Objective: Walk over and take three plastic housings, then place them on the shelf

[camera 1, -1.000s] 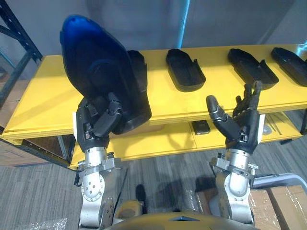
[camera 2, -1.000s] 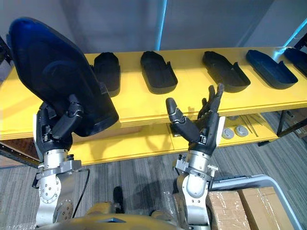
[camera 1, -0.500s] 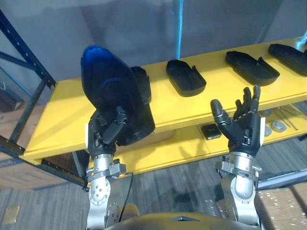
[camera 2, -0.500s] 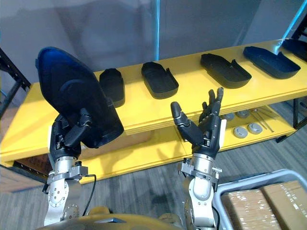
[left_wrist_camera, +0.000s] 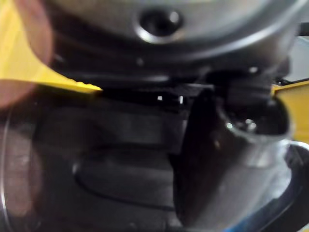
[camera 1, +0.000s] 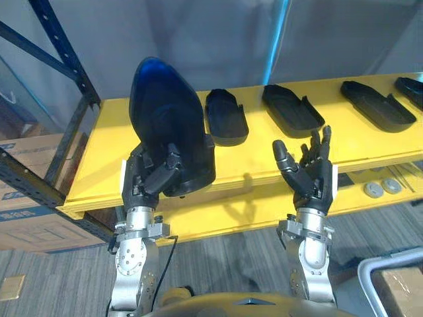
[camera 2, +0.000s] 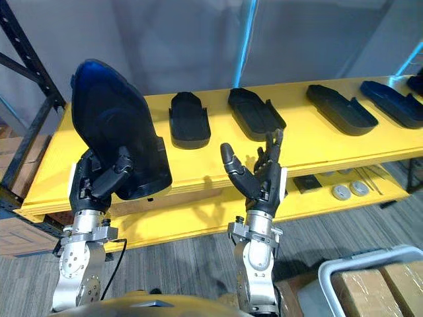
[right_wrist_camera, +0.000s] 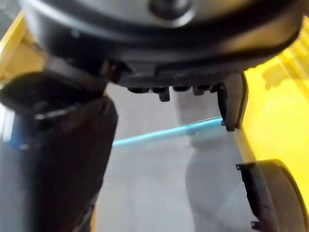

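Left hand (camera 1: 149, 181) round upright housing (camera 1: 165, 112) — bare shelf (camera 1: 99, 158) edge alongside

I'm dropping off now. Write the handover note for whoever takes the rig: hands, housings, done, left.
Left hand: shut on a large dark plastic housing, held upright over the yellow shelf's left part.
Right hand: open, empty, before the shelf edge.
Shelf: other housings lie in a row, the nearest housing beside the held one.
Done: held housing is at the shelf.
Left: set it down; how many of three are placed cannot be told.
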Available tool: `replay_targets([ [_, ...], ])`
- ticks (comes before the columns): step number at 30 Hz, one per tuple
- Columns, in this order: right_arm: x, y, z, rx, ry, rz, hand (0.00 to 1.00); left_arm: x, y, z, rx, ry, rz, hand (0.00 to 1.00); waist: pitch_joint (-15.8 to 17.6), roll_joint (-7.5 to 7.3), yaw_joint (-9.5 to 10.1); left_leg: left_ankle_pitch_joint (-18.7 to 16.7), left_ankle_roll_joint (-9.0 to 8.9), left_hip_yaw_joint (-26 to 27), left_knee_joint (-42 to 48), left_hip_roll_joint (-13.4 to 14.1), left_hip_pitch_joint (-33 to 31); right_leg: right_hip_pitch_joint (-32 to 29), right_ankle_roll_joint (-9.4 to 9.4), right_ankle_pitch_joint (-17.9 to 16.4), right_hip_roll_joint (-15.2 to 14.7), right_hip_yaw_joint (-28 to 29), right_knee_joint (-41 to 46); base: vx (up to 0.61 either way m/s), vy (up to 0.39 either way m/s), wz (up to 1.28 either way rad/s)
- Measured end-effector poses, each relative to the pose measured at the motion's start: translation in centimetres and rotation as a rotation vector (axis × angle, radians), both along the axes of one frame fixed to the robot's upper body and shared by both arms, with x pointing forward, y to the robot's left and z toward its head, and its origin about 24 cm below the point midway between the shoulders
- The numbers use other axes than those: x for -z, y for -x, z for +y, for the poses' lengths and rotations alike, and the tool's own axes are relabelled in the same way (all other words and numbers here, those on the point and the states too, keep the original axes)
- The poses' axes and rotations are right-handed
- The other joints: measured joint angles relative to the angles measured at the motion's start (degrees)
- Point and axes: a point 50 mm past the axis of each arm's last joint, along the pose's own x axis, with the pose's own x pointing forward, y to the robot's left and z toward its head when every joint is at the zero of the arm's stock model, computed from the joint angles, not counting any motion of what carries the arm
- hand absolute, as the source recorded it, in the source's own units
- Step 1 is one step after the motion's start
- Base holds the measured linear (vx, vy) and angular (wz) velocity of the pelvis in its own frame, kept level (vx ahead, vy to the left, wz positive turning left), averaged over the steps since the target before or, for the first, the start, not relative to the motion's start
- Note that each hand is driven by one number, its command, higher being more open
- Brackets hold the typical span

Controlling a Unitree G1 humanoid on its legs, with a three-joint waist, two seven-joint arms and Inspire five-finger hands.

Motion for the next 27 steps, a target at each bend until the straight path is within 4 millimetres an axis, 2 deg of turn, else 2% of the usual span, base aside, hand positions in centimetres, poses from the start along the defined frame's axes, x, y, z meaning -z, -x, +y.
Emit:
replay_targets([
  [1, -0.3, 0.0, 0.0, -0.019, 0.014, -0.017, 1.0, -0.3, -0.4, -0.5, 0.017, 0.01, -0.008, 0.0, -0.06, -0.24, -0.38, 0.7, -0.11, -0.78, -0.87, -0.46, -0.2, 0.82, -1.67, -2.5, 4.13, 0.52, -2.9, -0.02, -0.088, 0.37],
  [2, -0.6, -0.1, 0.0, -0.029, 0.024, -0.031, 1.0, -0.4, -0.6, -0.7, 0.024, 0.016, -0.015, 0.0, -0.1, -0.3, -0.21, 0.8, -0.25, -0.83, -0.76, -0.66, -0.6, 1.07, -2.14, -2.7, 5.04, 0.42, -4.44, -0.01, -0.03, 0.27],
  [4, -2.2, -0.2, 0.2, -0.072, 0.053, -0.104, 1.0, -1.0, -1.1, -1.6, 0.052, 0.028, -0.043, 0.0, -0.09, -0.09, -0.04, 2.74, -0.64, -2.01, -1.18, -1.64, -2.52, 1.36, -1.65, -2.39, 4.78, 0.78, -7.08, -0.01, 0.002, 0.3],
  [7, -3.6, -1.0, 0.7, -0.122, 0.082, -0.19, 1.0, -1.6, -1.0, -2.0, 0.031, 0.016, -0.059, 0.0, 0.11, 0.23, 0.31, 5.28, -1.28, -4.15, -3.65, -1.67, -3.31, 0.93, -1.54, -2.32, 5.4, -1.58, -7.34, -0.03, -0.06, 0.38],
  [11, -6.2, -0.9, 1.3, -0.16, 0.095, -0.319, 1.0, -2.4, -0.7, -1.7, 0.001, 0.042, -0.092, 0.0, 0.15, 0.31, 2.29, 7.65, -1.98, -6.02, -7.03, -1.17, -3.44, 1.58, -1.6, -2.35, 6.43, -4.12, -9.05, -0.06, -0.068, 0.29],
  [14, -6.8, -0.6, 1.8, -0.178, 0.133, -0.348, 1.0, -2.1, -0.1, -1.0, -0.043, 0.054, -0.075, 0.0, 0.17, 0.23, 3.32, 8.12, -2.51, -6.84, -7.82, -0.73, -1.94, 3.29, -2.23, -2.8, 7.12, -5.15, -9.06, -0.04, -0.052, 0.18],
  [17, -6.1, -0.4, 1.7, -0.156, 0.117, -0.303, 1.0, -1.4, 0.6, -0.4, -0.075, 0.05, -0.04, 0.0, 0.48, 0.0, 3.37, 6.65, -2.45, -7.56, -4.35, -0.49, -2.61, 4.67, -2.25, -4.34, 7.1, -5.24, -8.79, -0.03, -0.042, 0.17],
  [20, -3.9, 0.1, 0.1, 0.017, 0.115, -0.175, 1.0, -0.8, 1.2, 0.0, -0.098, 0.052, -0.009, 0.0, 1.66, 0.75, 3.53, 1.69, -2.6, -8.91, 6.9, 1.25, -6.83, 4.86, -2.18, -6.44, 7.32, -5.55, -5.88, -0.05, 0.0, 0.13],
  [21, -2.3, 0.7, -1.1, 0.15, 0.139, -0.082, 1.0, -0.5, 1.4, 0.2, -0.108, 0.052, 0.004, 0.0, 1.91, 1.09, 3.57, -0.11, -2.59, -9.03, 10.08, 2.02, -8.02, 4.81, -2.18, -7.54, 7.49, -5.49, -4.29, -0.06, 0.03, 0.04],
  [22, -0.6, 1.6, -2.7, 0.287, 0.147, 0.017, 1.0, -0.1, 1.5, 0.4, -0.119, 0.053, 0.014, 0.0, 1.91, 0.85, 3.44, -1.06, -2.16, -8.27, 10.08, 2.06, -7.59, 4.75, -2.4, -8.37, 7.08, -5.24, -3.0, -0.05, 0.023, 0.0],
  [23, 0.2, 2.5, -4.0, 0.387, 0.136, 0.076, 1.0, 0.0, 1.5, 0.5, -0.129, 0.06, 0.016, 0.0, 1.9, 0.78, 3.26, -1.3, -2.36, -6.46, 9.76, 2.52, -7.36, 4.42, -2.31, -8.48, 6.78, -5.02, -2.66, -0.01, 0.014, -0.09],
  [24, 1.0, 3.9, -5.9, 0.516, 0.135, 0.129, 1.0, 0.0, 1.6, 0.7, -0.146, 0.082, 0.012, 0.0, 2.01, 0.62, 2.92, -1.26, -2.3, -1.82, 9.01, 3.76, -6.77, 3.53, -2.18, -8.57, 6.2, -4.14, -2.12, 0.01, 0.021, -0.14],
  [26, 1.8, 5.9, -8.7, 0.655, 0.134, 0.184, 1.0, -0.1, 1.7, 0.9, -0.184, 0.101, -0.004, 0.0, 2.16, 0.44, 1.61, -0.53, -2.11, 3.13, 8.82, 4.67, -6.45, 2.19, -1.59, -9.0, 5.13, -2.81, -0.95, 0.02, 0.056, -0.15],
  [27, 2.2, 6.5, -9.6, 0.695, 0.127, 0.209, 1.0, -0.1, 1.7, 0.9, -0.196, 0.105, -0.007, 0.0, 2.29, 0.37, 1.23, -0.11, -2.27, 3.9, 9.14, 4.62, -6.35, 2.09, -1.4, -9.14, 4.82, -2.3, -0.67, 0.03, 0.104, -0.26],
])
